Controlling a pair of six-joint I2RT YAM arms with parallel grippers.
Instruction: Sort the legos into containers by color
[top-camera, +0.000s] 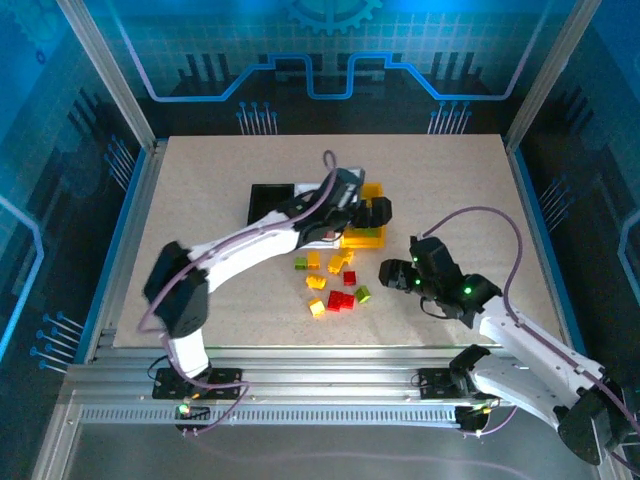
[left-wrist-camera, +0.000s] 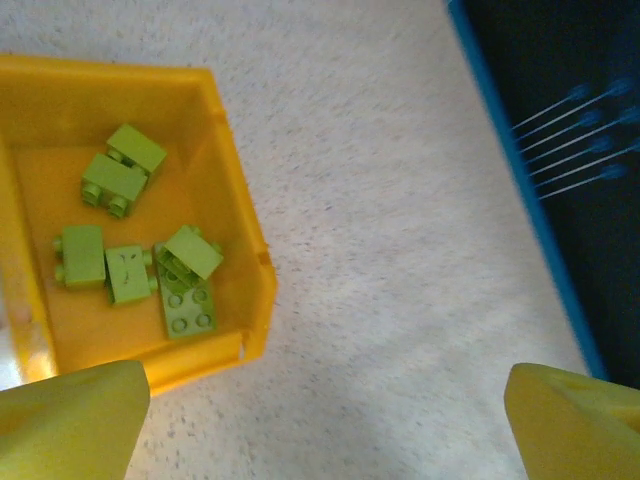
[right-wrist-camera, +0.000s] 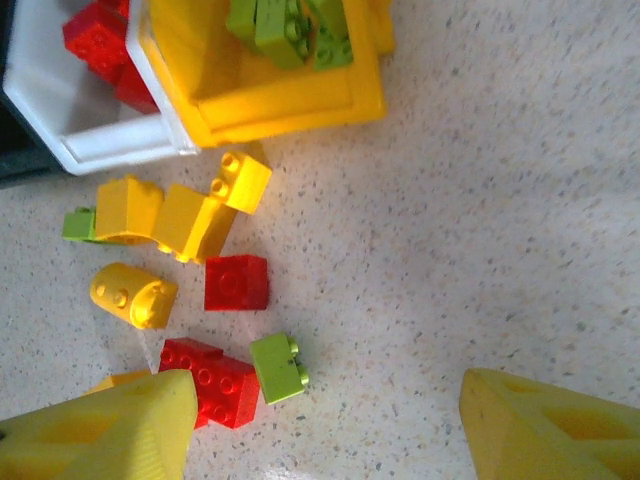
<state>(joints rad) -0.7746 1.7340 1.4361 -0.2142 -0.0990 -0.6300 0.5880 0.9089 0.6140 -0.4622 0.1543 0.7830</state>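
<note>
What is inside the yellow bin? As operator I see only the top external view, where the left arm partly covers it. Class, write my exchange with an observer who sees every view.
Observer: In the left wrist view the yellow bin holds only light green bricks, about six.
Operator: And the white bin?
Observer: The right wrist view shows red bricks in the white bin.
Operator: Is the left gripper carrying anything?
Observer: No. The left gripper is wide open, with nothing in it.
</note>
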